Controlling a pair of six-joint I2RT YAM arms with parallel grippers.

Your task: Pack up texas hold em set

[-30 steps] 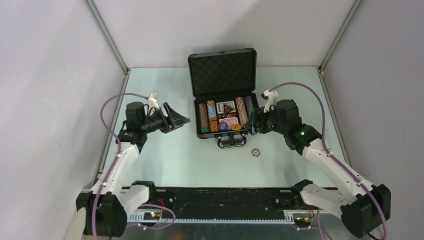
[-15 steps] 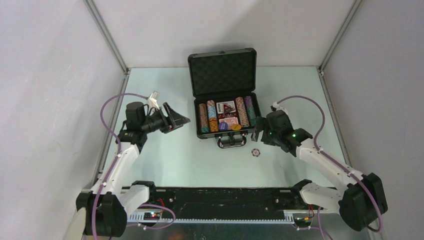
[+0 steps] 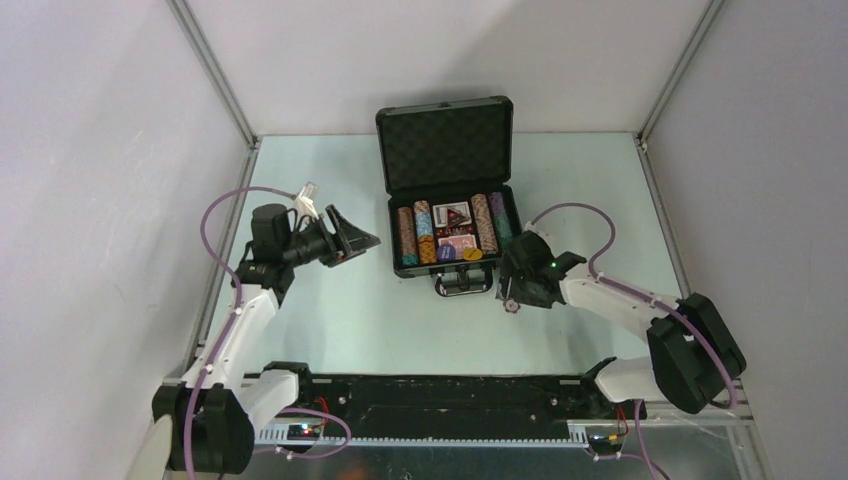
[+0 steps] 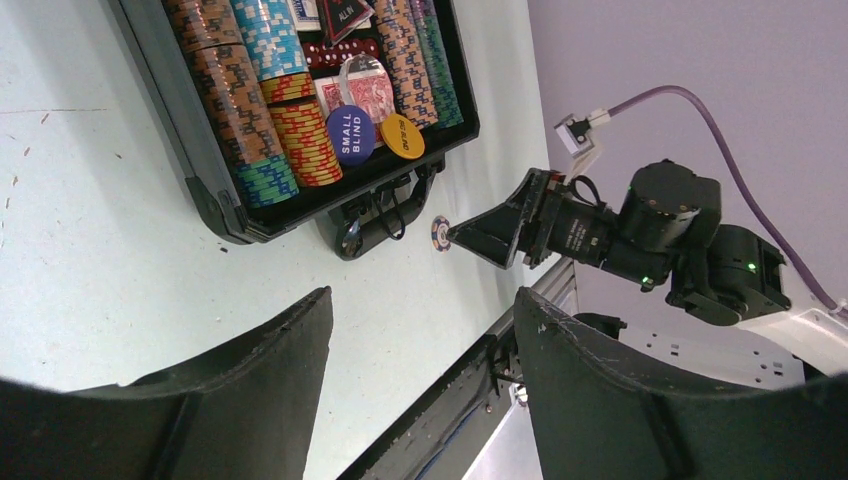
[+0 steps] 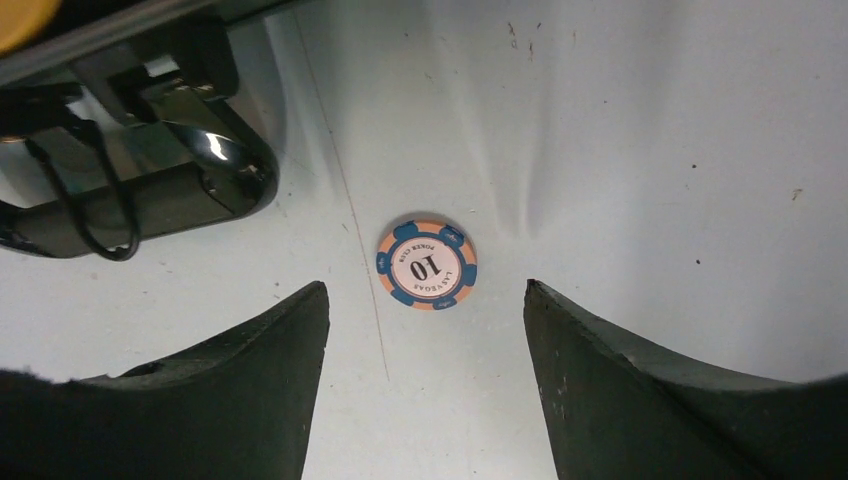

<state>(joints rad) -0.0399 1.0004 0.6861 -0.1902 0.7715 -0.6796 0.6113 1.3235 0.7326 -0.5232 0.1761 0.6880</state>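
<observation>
The black briefcase (image 3: 445,148) of the texas hold em set stands open, its foam-lined lid upright. Striped chip stacks (image 3: 407,240), card decks (image 3: 452,228), a blue disc (image 4: 350,133) and a yellow disc (image 4: 401,135) lie inside. One loose orange-and-blue "10" poker chip (image 5: 427,264) lies flat on the table just in front of the case handle (image 5: 150,190). My right gripper (image 5: 424,287) hangs open directly above it, a finger on either side, holding nothing. To the left of the case, my left gripper (image 4: 422,295) is open and empty, raised above the table.
Grey enclosure walls close in the pale green table (image 3: 330,320) on three sides. The black rail (image 3: 450,395) carrying the arm bases runs along the near edge. The right arm's purple cable (image 3: 580,215) arcs beside the case's right side.
My right gripper has left the case's right side and swung toward the near edge, coming down over the loose chip. The left arm has stayed still.
</observation>
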